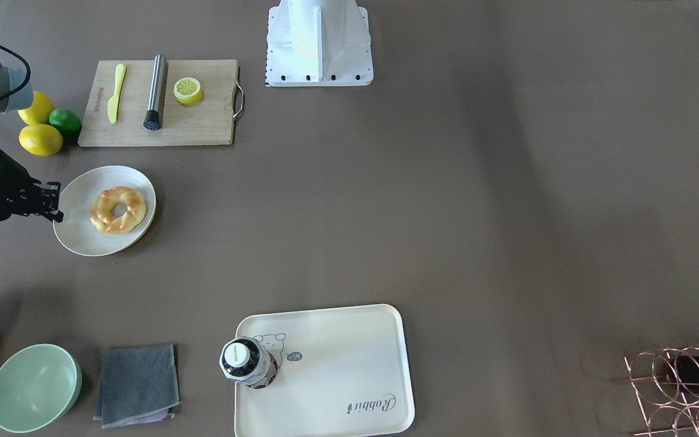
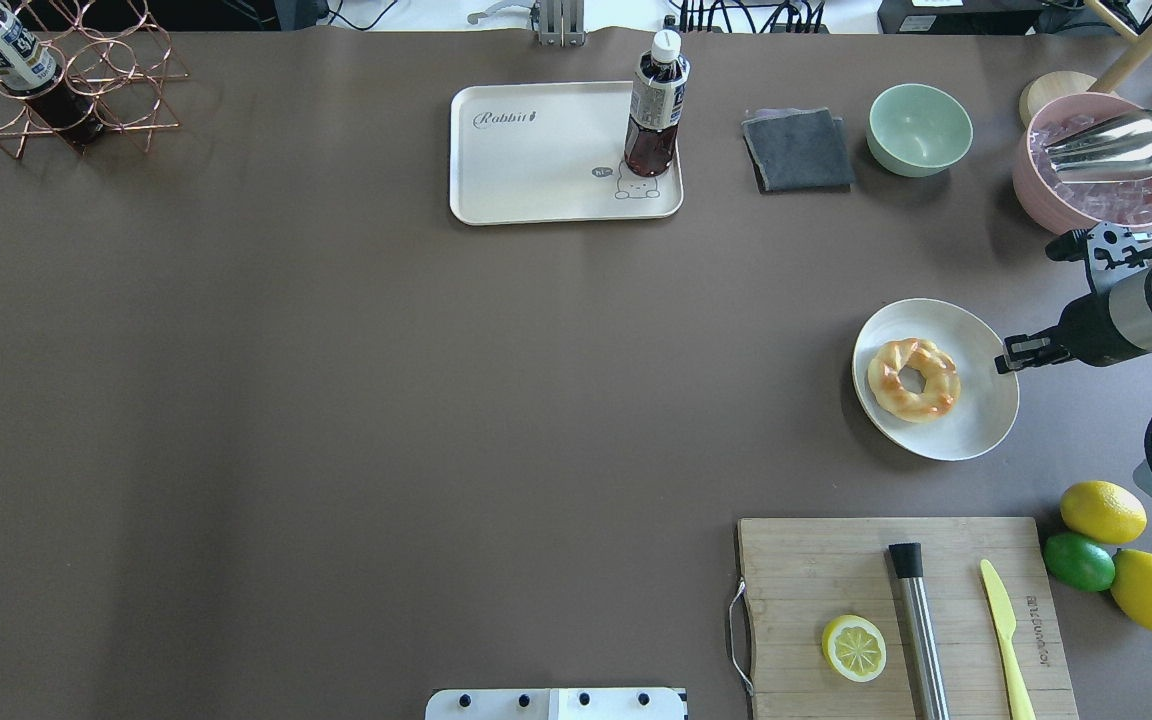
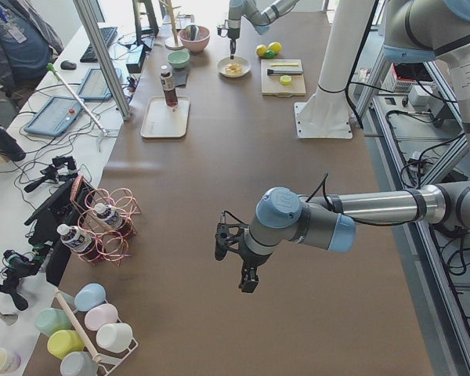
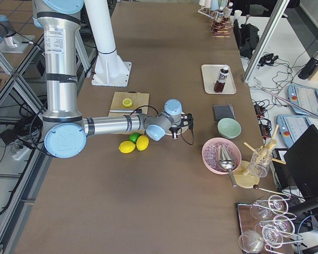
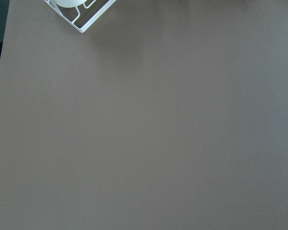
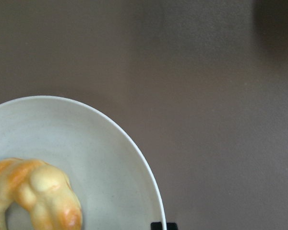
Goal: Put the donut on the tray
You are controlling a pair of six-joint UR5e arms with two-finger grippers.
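Observation:
The donut [image 2: 914, 379] lies on a round off-white plate [image 2: 976, 420] on the table's right side; it also shows in the front view [image 1: 118, 209] and the right wrist view [image 6: 38, 196]. My right gripper [image 2: 1014, 354] is at the plate's right rim, beside the donut and apart from it; its fingers are shut on the rim. The cream tray [image 2: 536, 150] lies at the far middle, with a dark drink bottle [image 2: 656, 110] standing on its bear-print corner. My left gripper [image 3: 233, 262] hangs over bare table far from both; I cannot tell whether it is open.
A wooden cutting board [image 2: 806, 600] with a lemon half, a steel muddler and a yellow knife lies near the robot. Two lemons and a lime [image 2: 1106, 550] sit beside it. A grey cloth [image 2: 798, 150], green bowl [image 2: 920, 128] and pink ice bowl [image 2: 1101, 190] stand right of the tray.

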